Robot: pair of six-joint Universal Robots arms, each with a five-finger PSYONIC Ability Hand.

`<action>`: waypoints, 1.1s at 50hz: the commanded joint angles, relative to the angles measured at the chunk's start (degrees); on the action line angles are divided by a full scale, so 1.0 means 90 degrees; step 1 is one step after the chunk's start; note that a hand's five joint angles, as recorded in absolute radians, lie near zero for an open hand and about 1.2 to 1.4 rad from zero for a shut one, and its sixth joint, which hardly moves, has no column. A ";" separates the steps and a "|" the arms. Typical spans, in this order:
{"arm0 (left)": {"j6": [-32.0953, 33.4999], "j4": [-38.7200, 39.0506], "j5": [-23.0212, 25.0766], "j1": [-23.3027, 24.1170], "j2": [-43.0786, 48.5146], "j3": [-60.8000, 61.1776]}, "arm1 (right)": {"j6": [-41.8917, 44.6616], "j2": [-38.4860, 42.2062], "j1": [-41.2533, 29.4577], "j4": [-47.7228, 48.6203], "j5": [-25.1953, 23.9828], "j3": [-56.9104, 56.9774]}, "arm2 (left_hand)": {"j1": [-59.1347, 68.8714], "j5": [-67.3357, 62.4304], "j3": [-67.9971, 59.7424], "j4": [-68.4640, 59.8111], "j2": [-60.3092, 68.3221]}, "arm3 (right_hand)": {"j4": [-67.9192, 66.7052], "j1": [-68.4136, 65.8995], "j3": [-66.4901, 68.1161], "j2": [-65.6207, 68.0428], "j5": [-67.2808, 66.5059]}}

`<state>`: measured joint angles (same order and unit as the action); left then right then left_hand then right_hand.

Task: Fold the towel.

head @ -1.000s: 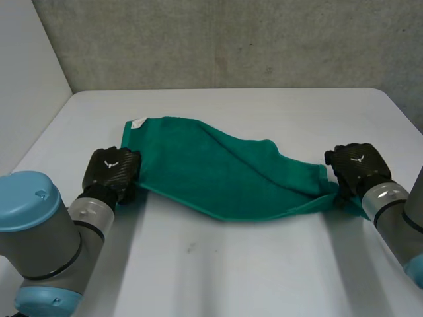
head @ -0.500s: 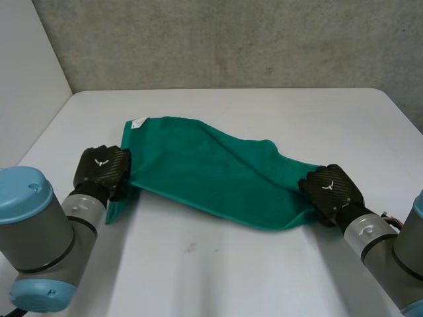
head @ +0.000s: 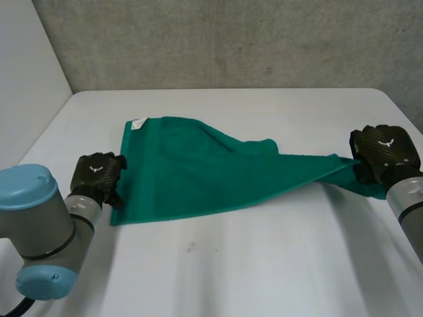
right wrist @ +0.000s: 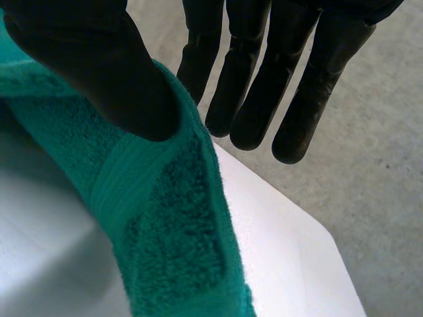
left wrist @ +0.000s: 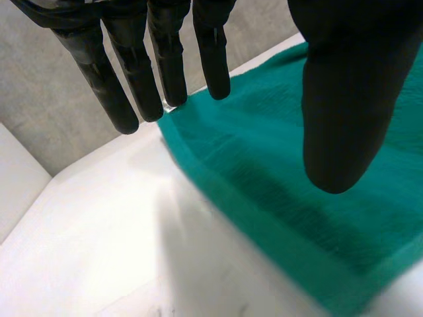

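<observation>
A green towel lies on the white table, its left part spread flat and its right corner drawn out into a narrow point. My left hand rests just beside the towel's near left corner. Seen from the left wrist, that hand is open, fingers straight and thumb apart, with the towel below them. My right hand is shut on the towel's drawn-out right corner near the table's right edge. From the right wrist, the thumb pinches the towel's hem against the fingers.
A white label sits at the towel's far left corner. A grey concrete wall stands behind the table. The table's rounded right corner lies just past my right hand.
My left hand has let go of the towel's left corner, which now lies flat. My right hand has shut on the right corner and swung out to the right, stretching the towel.
</observation>
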<state>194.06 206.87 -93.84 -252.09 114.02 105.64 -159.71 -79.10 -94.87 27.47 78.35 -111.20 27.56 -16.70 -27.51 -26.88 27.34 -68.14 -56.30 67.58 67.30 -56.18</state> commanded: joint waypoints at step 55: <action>0.0752 -0.1062 0.0886 -0.0095 0.0935 -0.0966 | 0.0274 0.0351 0.0219 -0.0308 0.0074 -0.0027 | -0.0414 0.0318 0.0409 0.0338 -0.0389 | -0.1318 -0.2633 0.1380 0.1411 -0.1536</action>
<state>200.83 197.32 -85.91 -252.96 121.18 98.46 -157.29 -76.56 -92.90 24.64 79.01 -111.47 18.84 -9.45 -19.05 -19.17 19.06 -68.14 -56.30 67.58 67.30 -56.40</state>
